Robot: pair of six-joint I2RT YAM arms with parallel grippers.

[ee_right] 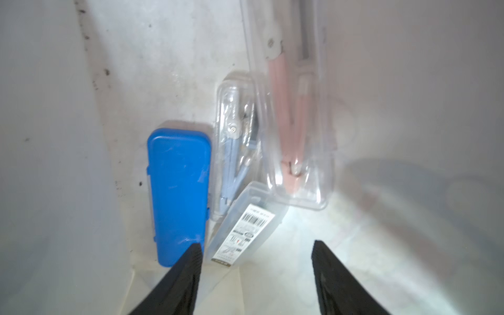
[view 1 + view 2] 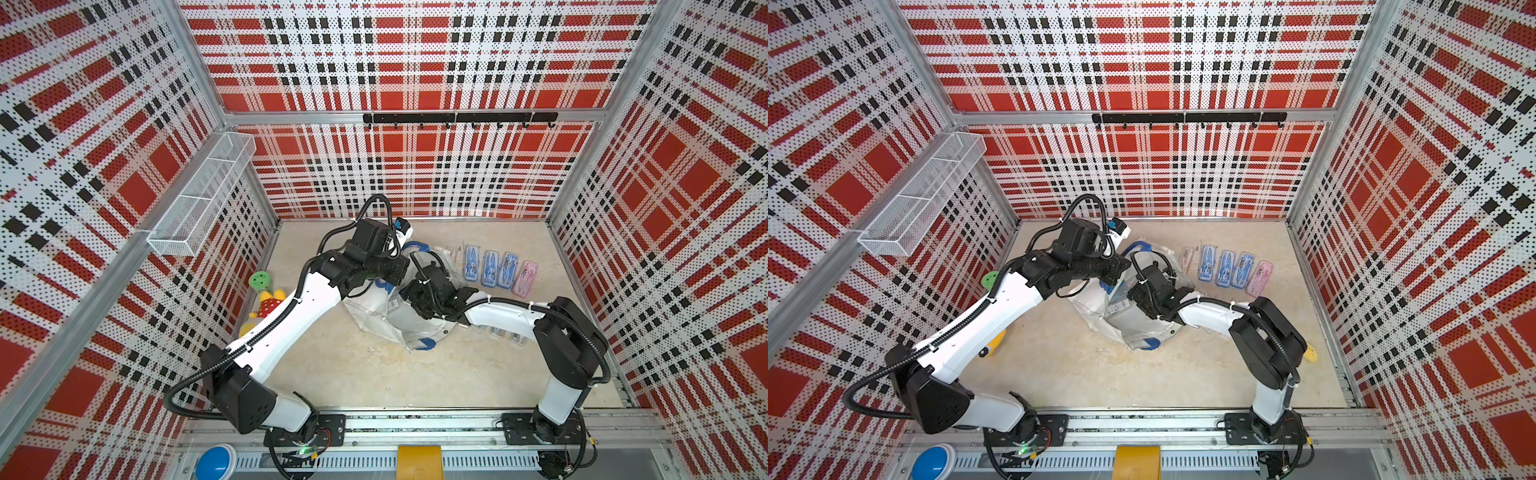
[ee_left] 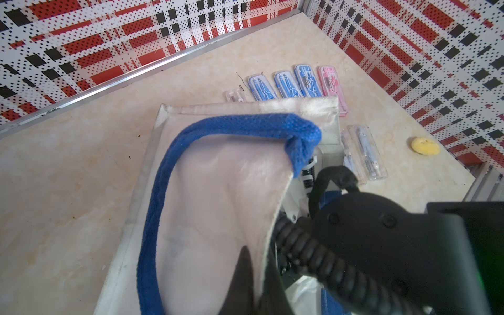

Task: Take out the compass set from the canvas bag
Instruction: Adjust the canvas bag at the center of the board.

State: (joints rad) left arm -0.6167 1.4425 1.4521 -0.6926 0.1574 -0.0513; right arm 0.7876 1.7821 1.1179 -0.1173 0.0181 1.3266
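Pinching white, blue-handled canvas bag [image 3: 218, 191] | left claw [image 3: 257, 261] clamped on rim | right claw [image 1: 256, 246] apart, empty, inside

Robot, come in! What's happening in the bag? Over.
Left gripper shut on canvas bag edge. Right gripper open inside, empty. Clear compass cases and blue case ahead, nothing blocking.

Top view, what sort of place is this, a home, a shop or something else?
Probably a robot test booth: patterned panel walls on a metal frame box in a table, and the left arm and right arm are bolted to a rail at its front.
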